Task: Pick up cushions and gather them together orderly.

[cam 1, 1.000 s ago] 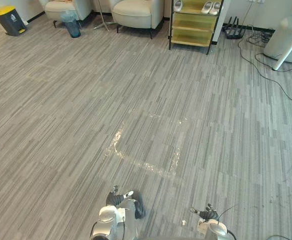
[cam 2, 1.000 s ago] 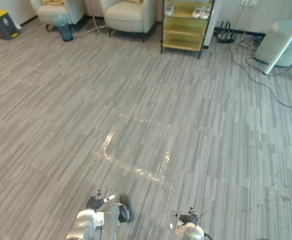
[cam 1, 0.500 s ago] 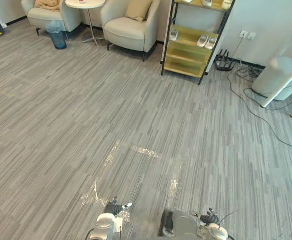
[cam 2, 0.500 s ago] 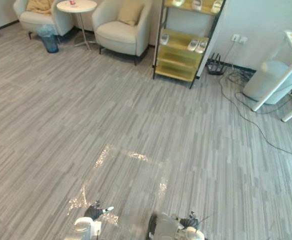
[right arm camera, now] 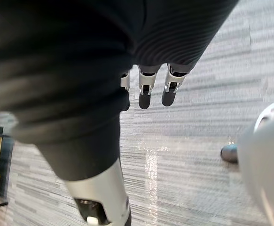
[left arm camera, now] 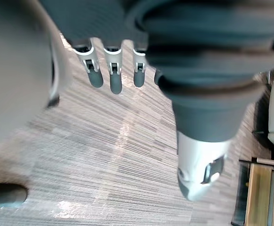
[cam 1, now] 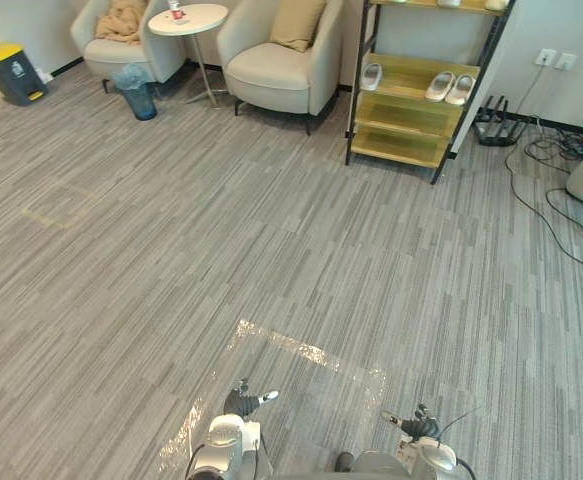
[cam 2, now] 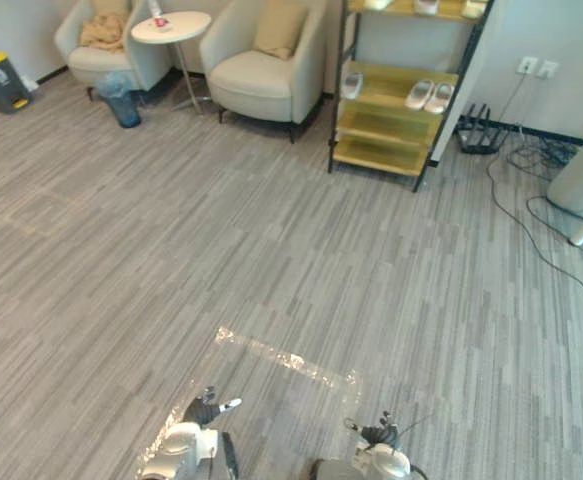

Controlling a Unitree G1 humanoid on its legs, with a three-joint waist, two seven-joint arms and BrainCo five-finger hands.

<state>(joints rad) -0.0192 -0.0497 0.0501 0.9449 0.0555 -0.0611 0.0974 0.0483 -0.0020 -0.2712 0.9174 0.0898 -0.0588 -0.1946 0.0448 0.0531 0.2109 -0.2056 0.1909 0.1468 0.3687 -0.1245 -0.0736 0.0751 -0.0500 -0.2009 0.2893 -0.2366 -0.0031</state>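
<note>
The grey striped floor (cam 1: 271,250) spreads wide, with a shiny tape outline (cam 1: 311,352) near the robot. Against the far wall stand 2 cream armchairs, the left armchair (cam 1: 121,52) and the right armchair (cam 1: 271,68), and a yellow shelf (cam 1: 401,145) with pale slippers (cam 1: 449,87). A small round white surface (cam 1: 196,18) stands between the armchairs. A dark bin with a yellow lid (cam 1: 11,70) and a blue bin (cam 1: 139,92) stand nearby. A tan cushion (cam 1: 300,22) leans upright in the right armchair; a crumpled tan cushion or cloth (cam 1: 124,20) lies in the left one. The left hand (cam 1: 241,402) and right hand (cam 1: 418,426) hang low over the floor, well apart from the cushions, fingers (left arm camera: 114,80) straight, apart, holding nothing.
</note>
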